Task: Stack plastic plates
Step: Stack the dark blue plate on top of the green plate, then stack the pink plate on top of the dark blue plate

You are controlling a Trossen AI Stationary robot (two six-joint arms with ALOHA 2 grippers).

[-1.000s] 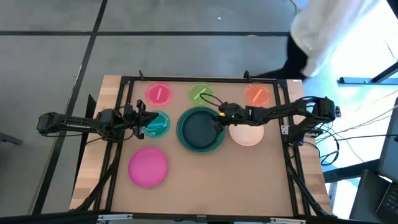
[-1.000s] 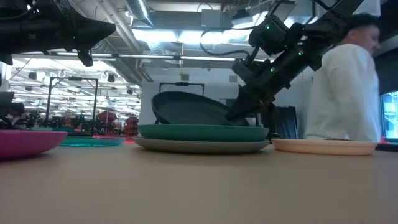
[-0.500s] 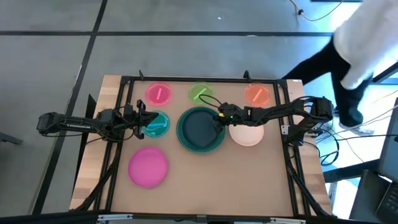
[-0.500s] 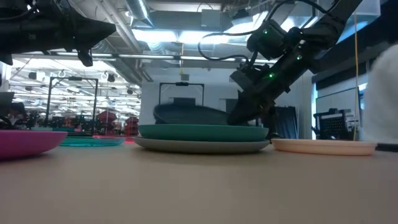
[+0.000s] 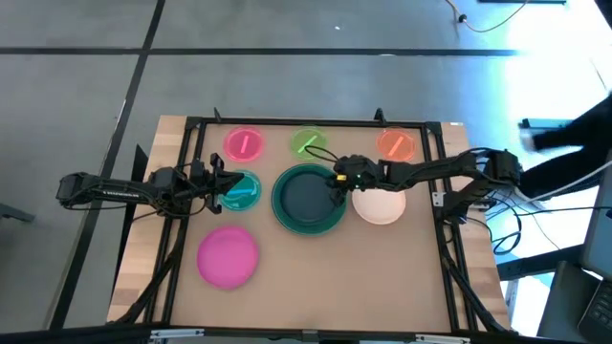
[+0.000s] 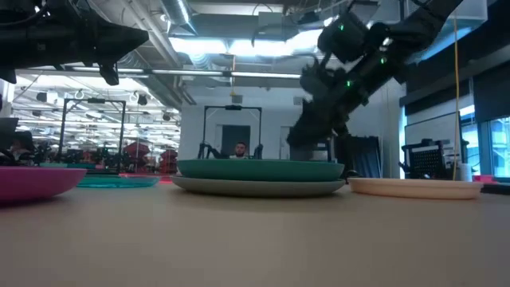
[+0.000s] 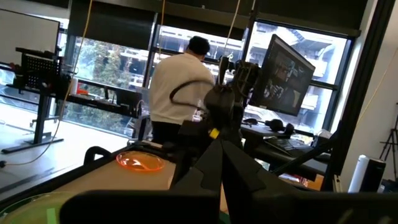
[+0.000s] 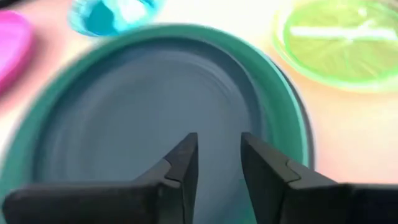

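In the middle of the table a dark blackish-teal plate [image 5: 308,198] lies flat inside a large teal plate [image 6: 259,168], which rests on a grey plate [image 6: 259,187]. My right gripper [image 8: 217,165] is open just above the dark plate's right rim [image 5: 335,188] and touches nothing. My left gripper [image 5: 222,187] is shut and hangs well above a small teal plate [image 5: 243,190]. A pink plate [image 5: 228,256] lies near left, and a cream plate [image 5: 381,204] lies right of the stack. Small red [image 5: 244,143], green [image 5: 308,143] and orange [image 5: 395,143] plates lie along the far edge.
A black frame [image 5: 287,121] runs around the table's far and side edges. A person moves beyond the table's far right corner [image 5: 574,153]. Bare tabletop lies near the front edge [image 5: 363,277].
The dark plate hung tilted with its right rim in my right gripper and its left part on the teal plate. It has dropped flat into the teal plate. My right gripper has let go of it and risen a little.
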